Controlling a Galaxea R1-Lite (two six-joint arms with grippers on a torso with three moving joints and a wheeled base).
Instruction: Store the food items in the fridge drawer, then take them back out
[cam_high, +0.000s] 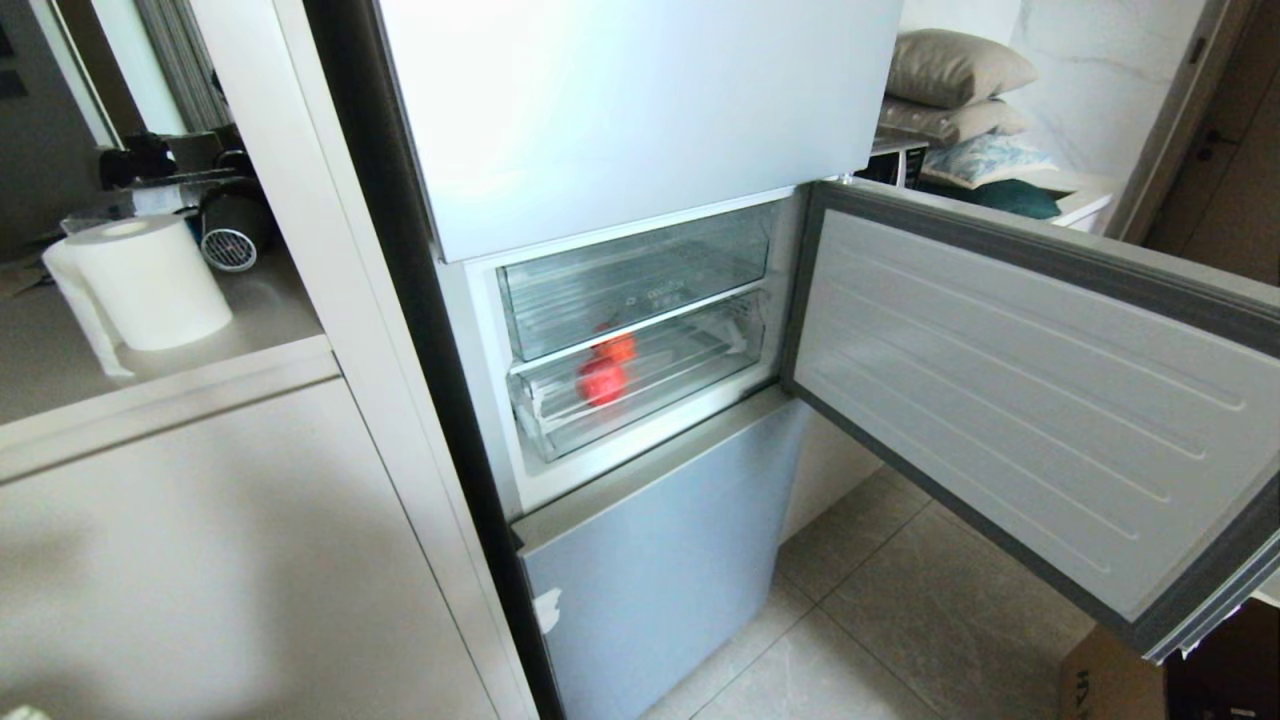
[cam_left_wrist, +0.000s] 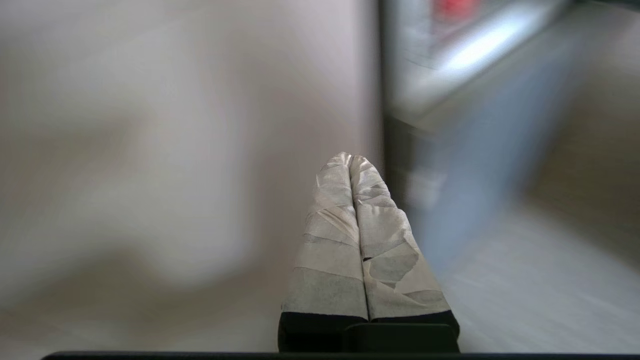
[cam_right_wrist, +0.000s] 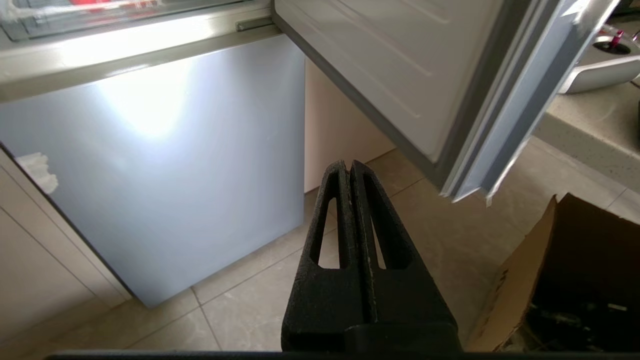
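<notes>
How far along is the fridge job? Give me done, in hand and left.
Done: a red food item lies inside the fridge drawer, which is pushed in behind the open fridge door. In hand: nothing; the left claw and the right claw are both shut and empty, away from the drawer. Left: pull the drawer out and take the food back out.

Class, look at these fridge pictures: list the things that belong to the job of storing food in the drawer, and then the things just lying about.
Belongs to the job:
red fruit in the lower drawer
open door
left gripper, shut, empty

Lying about:
paper roll
pillows
cardboard box
upper drawer
</notes>
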